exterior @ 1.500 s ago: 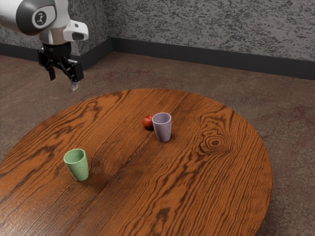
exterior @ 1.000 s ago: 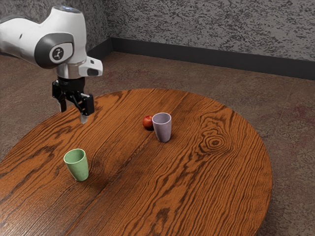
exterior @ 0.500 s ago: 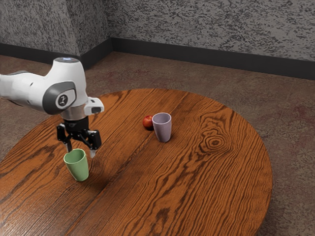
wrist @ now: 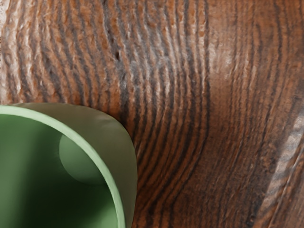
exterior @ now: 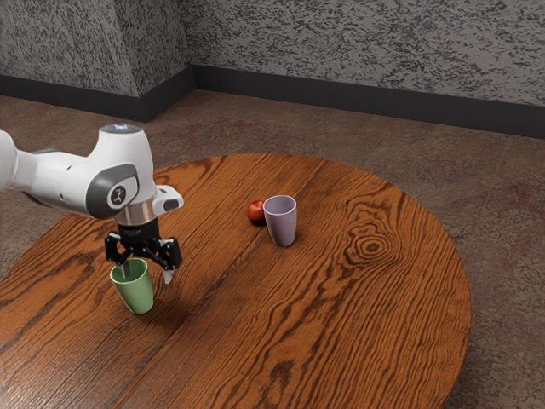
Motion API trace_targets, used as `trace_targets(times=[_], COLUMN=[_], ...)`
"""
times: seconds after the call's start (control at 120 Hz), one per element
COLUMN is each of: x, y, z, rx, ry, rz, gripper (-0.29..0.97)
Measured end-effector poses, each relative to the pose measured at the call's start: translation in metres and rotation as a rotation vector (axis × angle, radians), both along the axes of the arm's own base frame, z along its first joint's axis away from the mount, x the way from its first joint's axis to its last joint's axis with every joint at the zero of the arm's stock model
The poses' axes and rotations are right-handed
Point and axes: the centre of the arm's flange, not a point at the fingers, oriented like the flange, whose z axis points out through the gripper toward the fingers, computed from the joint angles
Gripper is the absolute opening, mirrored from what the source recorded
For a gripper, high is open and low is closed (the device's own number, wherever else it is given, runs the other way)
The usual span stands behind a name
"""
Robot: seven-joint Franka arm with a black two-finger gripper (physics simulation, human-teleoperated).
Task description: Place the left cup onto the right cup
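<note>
Low down, the gripper [exterior: 146, 273] straddles the rim of the green cup [exterior: 134, 291], fingers wide. The purple cup [exterior: 280, 220] stands well apart.

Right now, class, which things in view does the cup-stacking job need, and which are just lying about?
Job: green cup, at the exterior view's left; purple cup, to its right; gripper, open at the green cup's rim.
Lying about: red apple, beside the purple cup.
</note>
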Motion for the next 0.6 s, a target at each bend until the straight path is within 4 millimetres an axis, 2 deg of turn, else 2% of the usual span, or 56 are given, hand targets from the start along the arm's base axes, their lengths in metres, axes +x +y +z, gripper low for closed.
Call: trace_targets(times=[0.275, 0.458, 0.6], x=[0.002, 0.002, 0.002], y=[0.005, 0.006, 0.007], z=[-0.013, -0.008, -0.008], rx=[0.003, 0.018, 0.033], ry=[0.007, -0.001, 0.004], rz=[0.036, 0.039, 0.032], gripper=[0.67, 0.23, 0.04])
